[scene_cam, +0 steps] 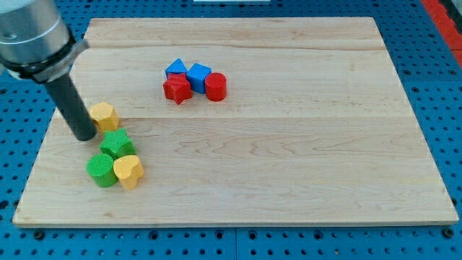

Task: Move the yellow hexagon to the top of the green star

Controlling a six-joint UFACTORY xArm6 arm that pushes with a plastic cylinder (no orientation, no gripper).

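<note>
a pale wooden board (pixel 289 166) with visible plank seams is seen lying on a blue perforated surface (pixel 433 43), which shows on all sides of it; a red patch is glimpsed at the view's top right corner. no containers are seen; all blocks rest directly on the board. the rod (pixel 72 108) is observed descending from a grey cylindrical body (pixel 32 32) at the view's top left, and my tip (pixel 84 137) is placed on the board just to the view's left of the yellow hexagon (pixel 104 115), touching it or very nearly so; which of the two cannot be told. no fingers are fitted to the arm, so no opening or closing can be reported. the yellow hexagon is found near the board's left edge, directly toward the view's top from the green star (pixel 117 144) and just beside it, with a narrow gap apparent. below the star, a green cylinder (pixel 101 170) and a yellow heart (pixel 129 171) are noted side by side, both touching the star. well apart, toward the view's top centre, a tight cluster is recorded: a blue block (pixel 176 69), a blue cube (pixel 198 75), a red star (pixel 177 89) and a red cylinder (pixel 215 86).
</note>
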